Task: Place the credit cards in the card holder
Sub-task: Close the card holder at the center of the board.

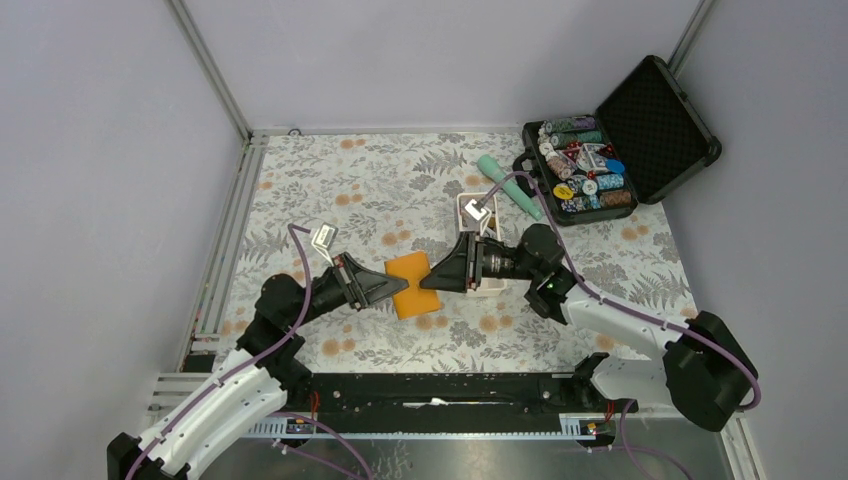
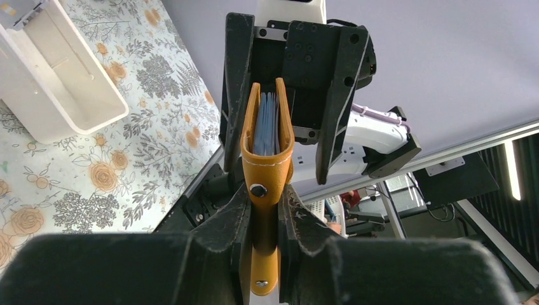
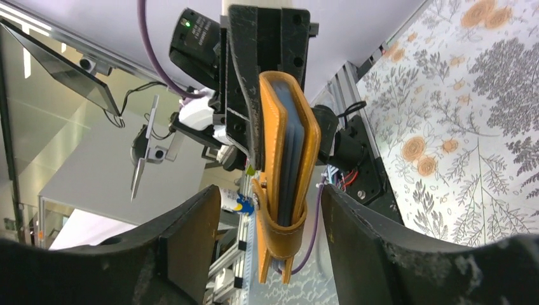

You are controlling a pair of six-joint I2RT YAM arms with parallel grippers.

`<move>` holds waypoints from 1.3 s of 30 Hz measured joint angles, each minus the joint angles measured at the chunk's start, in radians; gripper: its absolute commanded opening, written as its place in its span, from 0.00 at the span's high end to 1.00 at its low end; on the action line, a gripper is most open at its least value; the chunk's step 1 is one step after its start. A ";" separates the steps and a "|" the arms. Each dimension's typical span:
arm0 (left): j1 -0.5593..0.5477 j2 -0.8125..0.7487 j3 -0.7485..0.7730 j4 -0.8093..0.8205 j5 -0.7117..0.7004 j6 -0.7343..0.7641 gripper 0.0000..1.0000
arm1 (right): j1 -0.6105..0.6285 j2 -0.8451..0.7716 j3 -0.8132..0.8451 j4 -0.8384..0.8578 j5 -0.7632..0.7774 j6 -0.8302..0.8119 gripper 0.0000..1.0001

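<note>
The orange card holder hangs in the air between my two grippers, over the middle of the table. My left gripper is shut on its spine end; in the left wrist view the pads press both orange covers. From the right, my right gripper stands open around the holder's other end, with a gap on each side. The snap tab wraps round that end. Blue-grey leaves show between the covers. I see no loose credit cards.
A long white tray lies just behind the right gripper, and also shows in the left wrist view. An open black case of poker chips sits at the back right, with a teal stick beside it.
</note>
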 measured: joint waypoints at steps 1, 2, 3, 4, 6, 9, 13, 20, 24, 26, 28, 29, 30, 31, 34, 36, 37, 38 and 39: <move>0.000 0.000 0.000 0.004 0.000 -0.003 1.00 | -0.003 -0.013 0.000 -0.007 0.004 -0.001 0.33; 0.000 -0.001 0.000 0.006 0.000 -0.005 1.00 | -0.006 -0.025 -0.001 -0.011 0.009 -0.001 0.33; 0.000 -0.003 0.000 0.005 -0.002 -0.007 1.00 | -0.011 -0.039 -0.002 -0.014 0.011 -0.001 0.33; 0.000 -0.008 0.000 0.004 -0.004 -0.008 1.00 | -0.019 -0.056 -0.005 -0.020 0.015 -0.002 0.34; 0.000 -0.015 0.000 0.002 -0.009 -0.008 1.00 | -0.035 -0.089 -0.014 -0.033 0.028 -0.002 0.36; 0.000 -0.026 0.000 -0.003 -0.016 -0.008 1.00 | -0.061 -0.142 -0.042 -0.058 0.053 -0.003 0.45; 0.000 -0.044 0.000 -0.020 -0.034 -0.004 1.00 | -0.077 -0.206 -0.063 -0.150 0.106 -0.033 0.41; 0.000 -0.013 0.025 -0.178 -0.090 0.037 1.00 | -0.069 -0.233 -0.035 -0.313 0.148 -0.124 0.33; 0.000 0.041 0.042 -0.209 -0.098 0.045 1.00 | -0.021 -0.198 0.001 -0.381 0.185 -0.165 0.32; 0.000 0.049 0.044 -0.229 -0.107 0.048 1.00 | 0.002 -0.182 0.018 -0.423 0.220 -0.184 0.32; 0.000 0.050 0.045 -0.241 -0.112 0.053 1.00 | 0.020 -0.167 0.034 -0.468 0.254 -0.204 0.32; 0.000 0.053 0.046 -0.244 -0.115 0.056 1.00 | 0.024 -0.161 0.040 -0.486 0.263 -0.211 0.32; 0.000 0.055 0.047 -0.246 -0.118 0.057 1.00 | 0.029 -0.154 0.049 -0.507 0.278 -0.219 0.32; 0.000 0.056 0.047 -0.251 -0.121 0.058 1.00 | 0.033 -0.147 0.056 -0.518 0.286 -0.223 0.32; 0.000 0.056 0.047 -0.264 -0.130 0.060 1.00 | 0.049 -0.127 0.082 -0.563 0.324 -0.239 0.32; 0.000 0.056 0.047 -0.269 -0.135 0.060 1.00 | 0.057 -0.121 0.092 -0.583 0.344 -0.246 0.32; 0.000 0.056 0.047 -0.270 -0.135 0.060 1.00 | 0.060 -0.121 0.095 -0.592 0.358 -0.249 0.32; 0.000 0.056 0.047 -0.272 -0.136 0.060 1.00 | 0.061 -0.121 0.096 -0.602 0.367 -0.251 0.32; 0.000 0.056 0.047 -0.275 -0.136 0.060 1.00 | 0.062 -0.121 0.096 -0.612 0.378 -0.255 0.32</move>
